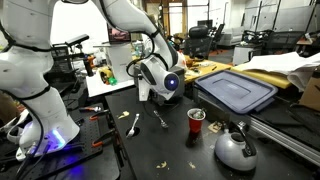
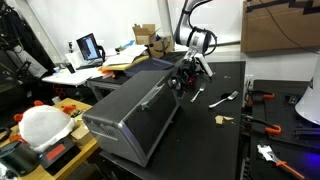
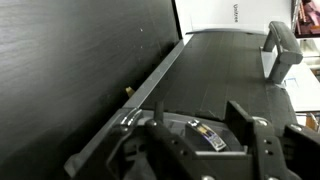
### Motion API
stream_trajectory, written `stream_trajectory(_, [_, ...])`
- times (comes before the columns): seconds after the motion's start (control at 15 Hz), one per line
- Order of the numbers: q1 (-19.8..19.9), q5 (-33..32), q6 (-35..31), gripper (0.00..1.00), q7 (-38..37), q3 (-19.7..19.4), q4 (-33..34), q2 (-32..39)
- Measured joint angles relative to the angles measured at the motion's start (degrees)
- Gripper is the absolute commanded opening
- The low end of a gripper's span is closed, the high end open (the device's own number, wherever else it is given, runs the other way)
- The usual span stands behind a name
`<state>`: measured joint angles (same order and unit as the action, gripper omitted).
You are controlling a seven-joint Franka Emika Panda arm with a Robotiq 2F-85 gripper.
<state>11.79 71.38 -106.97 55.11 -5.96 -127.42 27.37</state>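
Over the table [image 1: 170,150], the gripper [image 1: 152,95] hangs with jaws parted and empty, tilted right beside the toaster oven. A crooked descent could clip the toaster oven.

tool [image 3: 205,140]: black plastic, slight sheen
case [image 2: 130,118]: dark textured panels, bright metal edging
tabletop [image 1: 170,150]: black, matt
kettle [image 1: 235,150]: dull grey metal
cup [image 1: 196,120]: glossy red plastic
utensil [image 1: 133,123]: shiny silver metal
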Motion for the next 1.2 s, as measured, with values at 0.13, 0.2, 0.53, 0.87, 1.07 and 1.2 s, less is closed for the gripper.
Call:
stream_trajectory(0.13, [-1.5, -2.1, -2.4, 1.0, -0.4, -0.7, -0.1, -1.1])
stream_trajectory(0.2, [-2.3, -3.6, -3.9, 1.0, -0.9, -0.9, -0.2, -2.1])
stream_trajectory(0.53, [-5.0, -14.3, -14.4, 1.0, -7.4, -1.6, -1.9, -9.4])
stream_trajectory(0.87, [-6.1, -29.3, -20.7, 1.0, -17.0, -1.2, -4.4, -16.7])
stream_trajectory(1.07, [-6.4, -38.1, -21.1, 1.0, -22.5, -0.2, -5.2, -19.4])
stream_trajectory(1.2, [-6.4, -41.9, -21.0, 1.0, -24.7, 0.8, -5.4, -20.2])
